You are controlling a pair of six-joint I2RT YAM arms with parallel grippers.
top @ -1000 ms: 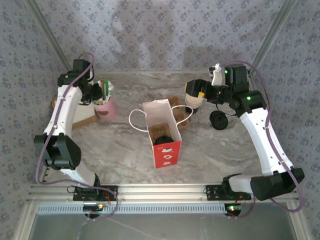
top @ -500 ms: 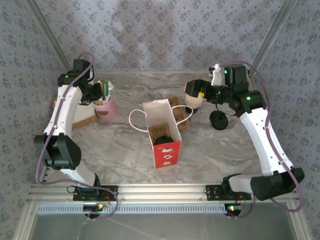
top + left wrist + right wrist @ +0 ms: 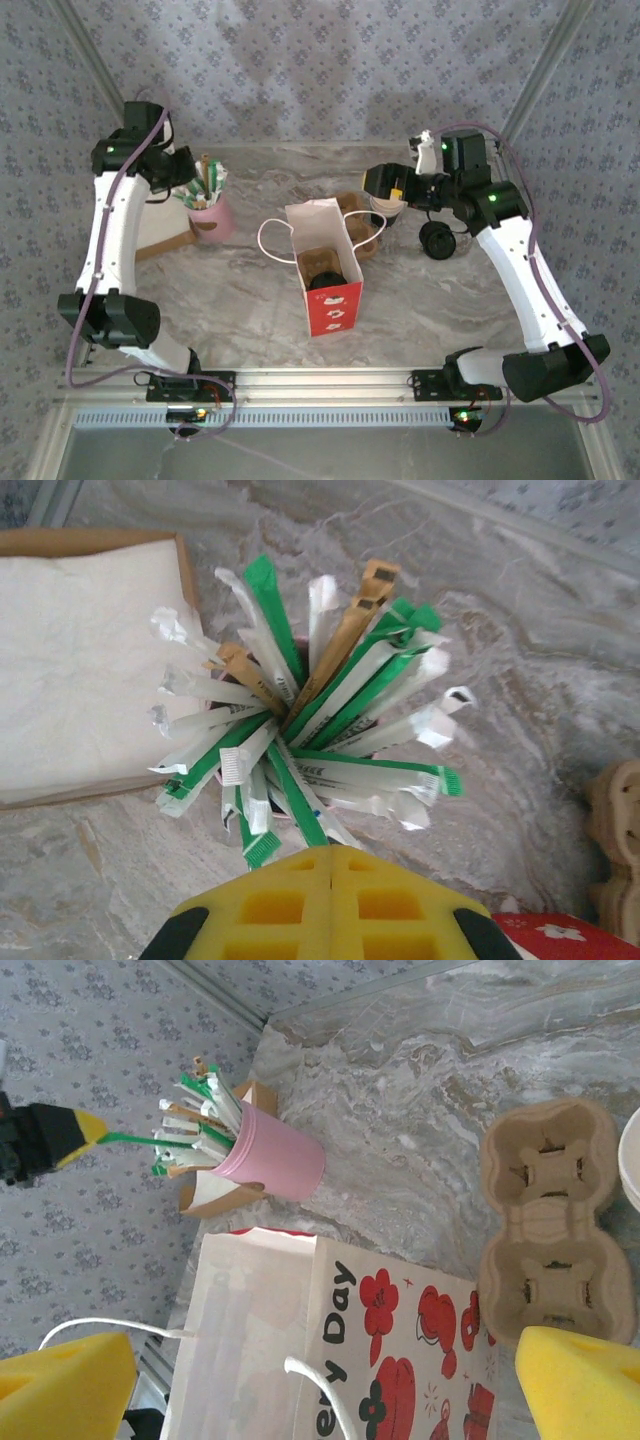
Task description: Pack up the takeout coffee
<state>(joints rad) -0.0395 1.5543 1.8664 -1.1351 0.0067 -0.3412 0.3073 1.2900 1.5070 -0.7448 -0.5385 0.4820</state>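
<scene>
The red paper bag (image 3: pixel 328 268) stands open mid-table with a dark round shape (image 3: pixel 336 281) at its bottom. A black round part of the takeout coffee (image 3: pixel 437 241) sits on the table at the right; I cannot tell if it is cup or lid. My left gripper (image 3: pixel 332 850) is shut on a green sachet (image 3: pixel 296 802) that still reaches into the pink cup (image 3: pixel 211 218) of sachets. The same gripper (image 3: pixel 66 1132) hangs left of that cup (image 3: pixel 280 1160). My right gripper (image 3: pixel 386 188) hovers open above the bag's (image 3: pixel 400 1340) far side, nothing between its fingers (image 3: pixel 582 1380).
A brown cardboard cup carrier (image 3: pixel 555 1220) lies behind the bag, with a white paper cup (image 3: pixel 386 212) beside it. A brown tray of white napkins (image 3: pixel 80 660) sits left of the pink cup. The bag's white cord handles (image 3: pixel 272 238) stick out sideways.
My left arm has risen and drawn back from the pink cup, its jaws closing fully on the green sachet. The right gripper has edged slightly left.
</scene>
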